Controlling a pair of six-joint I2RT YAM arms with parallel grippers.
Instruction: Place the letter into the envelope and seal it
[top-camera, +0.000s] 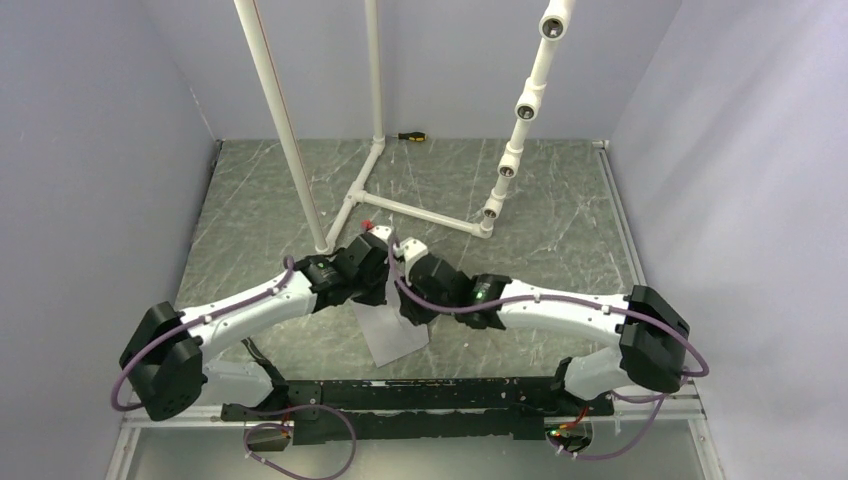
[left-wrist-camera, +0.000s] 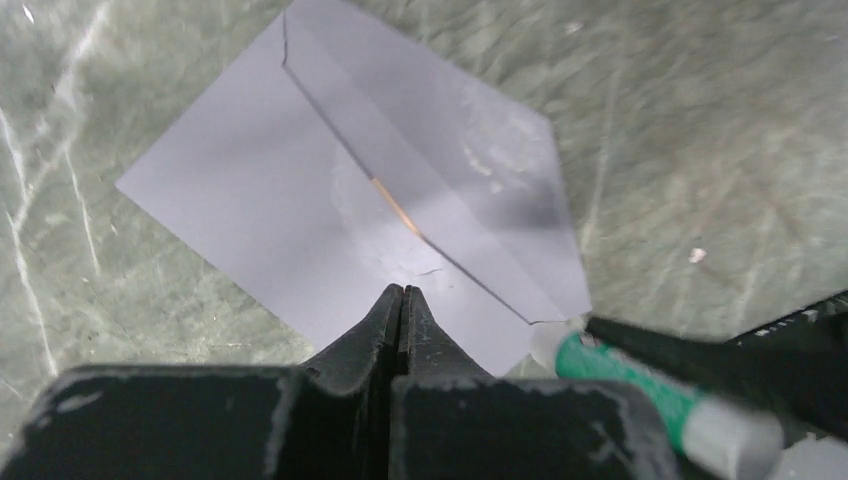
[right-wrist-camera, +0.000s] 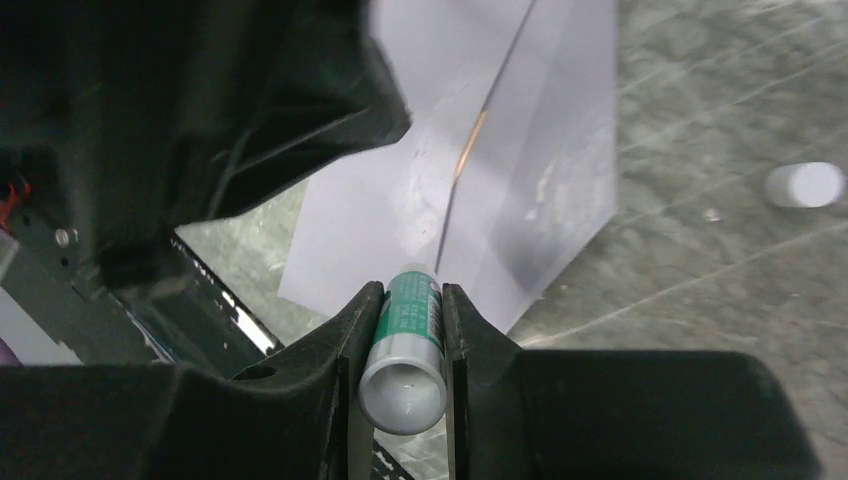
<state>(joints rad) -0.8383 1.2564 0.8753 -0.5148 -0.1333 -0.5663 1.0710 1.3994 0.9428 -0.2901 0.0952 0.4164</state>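
Note:
The grey envelope (top-camera: 397, 338) lies flat between both arms, its flap open and flat on the table (left-wrist-camera: 500, 140). A thin tan sliver of the letter (left-wrist-camera: 397, 210) shows at the envelope mouth, also in the right wrist view (right-wrist-camera: 470, 150); the rest is hidden inside. Shiny smears mark the flap and body. My left gripper (left-wrist-camera: 403, 290) is shut and empty, tips over the envelope body near its edge. My right gripper (right-wrist-camera: 410, 287) is shut on a green-labelled glue stick (right-wrist-camera: 408, 335), whose tip sits at the envelope's corner (left-wrist-camera: 545, 340).
A white cap (right-wrist-camera: 805, 184) lies on the marble table beside the envelope. A white PVC pipe frame (top-camera: 410, 210) stands behind the arms, with a small red item (top-camera: 368, 222) by it. A screwdriver (top-camera: 410, 136) lies at the back wall.

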